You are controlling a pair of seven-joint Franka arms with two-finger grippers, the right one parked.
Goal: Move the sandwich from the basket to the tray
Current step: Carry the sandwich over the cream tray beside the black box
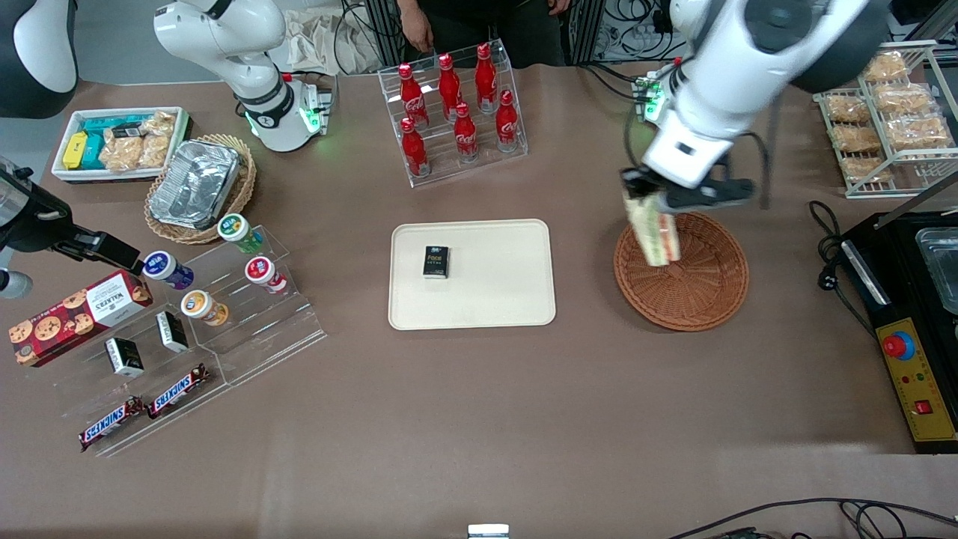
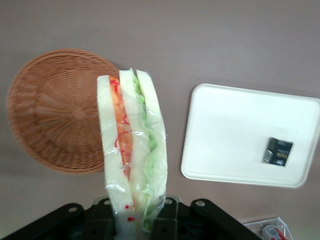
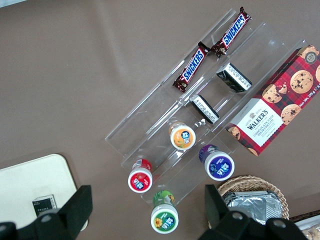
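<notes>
Gripper [image 1: 650, 196] clamping sandwich [image 2: 132, 145] above basket [image 1: 685, 278], filling layers visible in wrist and front views.

Brown table [image 1: 479, 419]; tray [image 1: 486, 303]; basket [image 1: 696, 299].

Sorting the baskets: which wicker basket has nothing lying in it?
The reddish-brown basket, under the gripper that holds the sandwich above it. The tan basket holds a foil container.

Reddish-brown woven basket [image 1: 685, 288], cream tray [image 1: 494, 299], pale red-and-green-layered sandwich [image 2: 131, 145]
</notes>
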